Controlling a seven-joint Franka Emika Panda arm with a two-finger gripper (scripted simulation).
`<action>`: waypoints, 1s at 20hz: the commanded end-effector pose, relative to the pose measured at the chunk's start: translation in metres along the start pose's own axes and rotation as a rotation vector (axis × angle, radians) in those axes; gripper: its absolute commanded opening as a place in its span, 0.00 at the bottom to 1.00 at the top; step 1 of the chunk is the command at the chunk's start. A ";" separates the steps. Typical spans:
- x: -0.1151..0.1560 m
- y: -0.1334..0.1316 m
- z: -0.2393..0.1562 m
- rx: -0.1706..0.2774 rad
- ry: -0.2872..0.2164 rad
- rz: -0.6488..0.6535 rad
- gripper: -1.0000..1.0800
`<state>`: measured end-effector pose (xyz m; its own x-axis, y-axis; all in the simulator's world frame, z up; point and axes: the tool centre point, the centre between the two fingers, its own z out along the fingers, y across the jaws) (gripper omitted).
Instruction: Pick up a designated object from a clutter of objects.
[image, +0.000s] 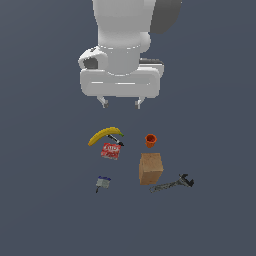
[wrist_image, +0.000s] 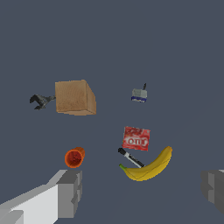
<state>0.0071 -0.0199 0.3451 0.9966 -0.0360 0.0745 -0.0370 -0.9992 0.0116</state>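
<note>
The curved yellow banana (image: 105, 135) (wrist_image: 149, 168) lies at the edge of the clutter closest to the arm, its dark tip beside a black marker (image: 116, 140) (wrist_image: 130, 158). A red packet (image: 111, 150) (wrist_image: 136, 138) lies just past the marker. My gripper (image: 121, 104) (wrist_image: 142, 192) hangs open well above the surface, apart from every item, with nothing between its fingers. In the wrist view the banana sits between the two fingertips (wrist_image: 70, 192), far below them.
An orange cup (image: 150, 140) (wrist_image: 74, 157) stands upright toward the exterior view's right of the banana. A tan wooden block (image: 150, 168) (wrist_image: 75, 97), a dark wrench (image: 172, 184) (wrist_image: 40, 101) and a small grey-blue tool (image: 103, 183) (wrist_image: 139, 94) lie farther from the arm.
</note>
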 end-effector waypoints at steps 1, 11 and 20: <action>0.000 0.000 0.000 0.000 0.000 0.000 0.96; 0.005 -0.015 0.002 0.019 0.011 0.008 0.96; 0.004 -0.010 0.014 0.020 0.006 0.056 0.96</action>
<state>0.0125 -0.0088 0.3356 0.9936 -0.0768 0.0827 -0.0761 -0.9970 -0.0111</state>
